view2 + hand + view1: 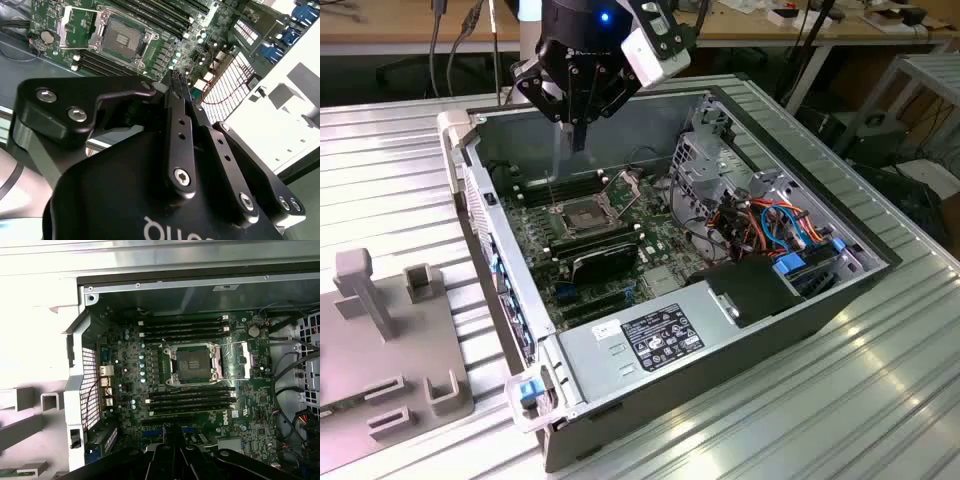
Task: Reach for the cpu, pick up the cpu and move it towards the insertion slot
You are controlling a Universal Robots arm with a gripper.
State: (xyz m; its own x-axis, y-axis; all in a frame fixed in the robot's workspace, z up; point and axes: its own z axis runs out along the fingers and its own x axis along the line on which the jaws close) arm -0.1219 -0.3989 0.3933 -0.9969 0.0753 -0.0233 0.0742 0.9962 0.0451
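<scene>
Hovering gripper above shiny square insertion slot

Bright overhead light streaks glare across the ribbed silver metal worktop; the open dark computer case lies dimmer inside.

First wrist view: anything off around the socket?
Nothing looks damaged, spilled or askew. The one thing that stands out is the insertion slot: its hinged bracket is flipped open and lies flat beside it, leaving the dark centre bare. The memory slots run straight and parallel.
</scene>
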